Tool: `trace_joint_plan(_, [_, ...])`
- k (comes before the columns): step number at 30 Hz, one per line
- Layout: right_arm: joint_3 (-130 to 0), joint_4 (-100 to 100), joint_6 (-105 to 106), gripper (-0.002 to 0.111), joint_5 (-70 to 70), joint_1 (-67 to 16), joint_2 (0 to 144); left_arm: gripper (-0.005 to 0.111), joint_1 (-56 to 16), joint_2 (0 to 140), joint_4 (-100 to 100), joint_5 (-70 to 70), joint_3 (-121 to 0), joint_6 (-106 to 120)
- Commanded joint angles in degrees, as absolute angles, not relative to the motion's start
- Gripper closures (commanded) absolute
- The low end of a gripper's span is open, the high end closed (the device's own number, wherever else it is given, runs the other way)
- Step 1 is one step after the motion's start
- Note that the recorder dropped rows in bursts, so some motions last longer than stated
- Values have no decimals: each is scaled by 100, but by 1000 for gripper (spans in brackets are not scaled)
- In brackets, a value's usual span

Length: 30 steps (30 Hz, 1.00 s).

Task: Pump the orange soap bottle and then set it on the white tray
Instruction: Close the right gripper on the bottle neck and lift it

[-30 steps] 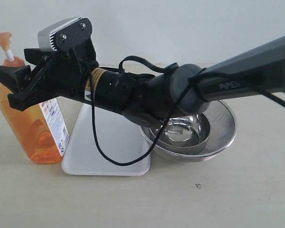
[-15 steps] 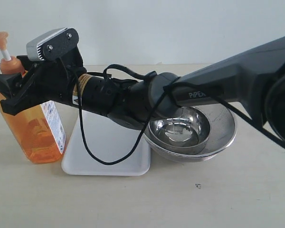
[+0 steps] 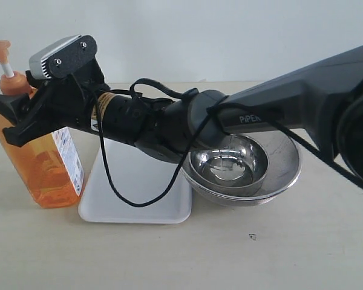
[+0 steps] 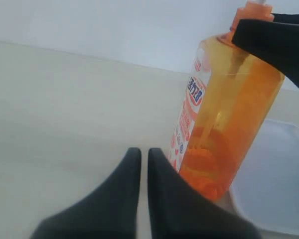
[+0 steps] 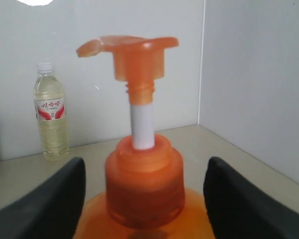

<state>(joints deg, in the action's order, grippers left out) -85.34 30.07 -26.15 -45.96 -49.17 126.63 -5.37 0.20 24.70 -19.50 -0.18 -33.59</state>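
The orange soap bottle stands upright on the table at the far left, its pump head raised on the white stem. My right gripper reaches across from the right and is open, with a finger on each side of the bottle's shoulder. In the right wrist view the right gripper straddles the orange collar with gaps on both sides, below the pump head. The white tray lies just right of the bottle. My left gripper is shut and empty, low beside the bottle.
Two nested round steel bowls sit right of the tray, partly under my right arm, which spans the tray. A clear drink bottle with a red label stands by the far wall. The tray's corner lies beside the soap bottle.
My right gripper has moved left over the past second, so its fingers now flank the bottle's shoulder. It has barely shifted in the last half second. The bottle stays standing.
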Motion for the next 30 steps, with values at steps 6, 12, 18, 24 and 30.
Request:
trace_joint_plan(6, [-8553,2762,-2734,94,-4512,-4933,12650,102,-517,0,2493,-1927,0,-3335])
trace_joint_plan(12, [-8553,2752,-2939,108,-4512,-4933,12650,102,-517,0,2493,-1927,0,-3335])
trace_joint_plan(18, [-8553,2801,-3104,108,-4680,-4933,12521,102,-517,0,2493,-1927,0,-3335])
trace_joint_plan(24, [-8553,3044,-3037,108,-4009,-4933,12019,102,-517,0,2493,-1927,0,-3335])
trace_joint_plan(30, [-8553,3215,-2948,108,-3821,-4933,11612,102,-517,0,2493,-1927,0,-3335])
